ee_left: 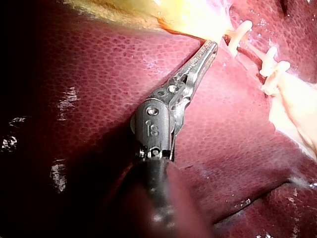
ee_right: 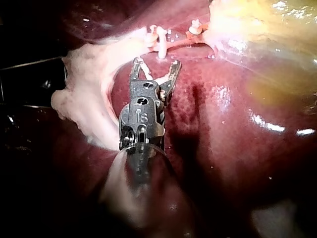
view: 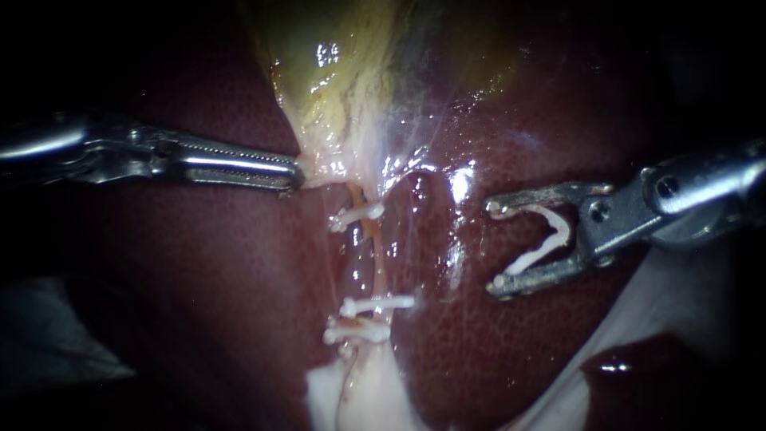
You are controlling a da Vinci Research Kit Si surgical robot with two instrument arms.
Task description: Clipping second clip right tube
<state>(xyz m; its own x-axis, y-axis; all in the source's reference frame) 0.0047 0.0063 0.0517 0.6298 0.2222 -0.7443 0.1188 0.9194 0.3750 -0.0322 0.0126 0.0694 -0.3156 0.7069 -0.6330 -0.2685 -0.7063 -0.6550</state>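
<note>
Right instrument [view: 496, 247]: end effector wide open, white clip [view: 546, 239] seated between both jaws, not yet closed. Right tube [view: 399, 247] lies ahead of open mouth, toward left instrument [view: 297, 179], apart from the tips. Tube's long axis runs from gallbladder [view: 319, 80] downward, crosswise to mouth. Placed clip [view: 381, 303] sits across lower stretch. Left end effector closed on gallbladder neck. Right instrument better placed to reach tube; judged need: straight advance.

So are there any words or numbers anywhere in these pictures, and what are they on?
Left instrument: one small stamped mark on its joint, reading "is".
Right instrument, carrying a clip: one like it, also reading "is".
Liver, gallbladder, other clips: no writing.
</note>
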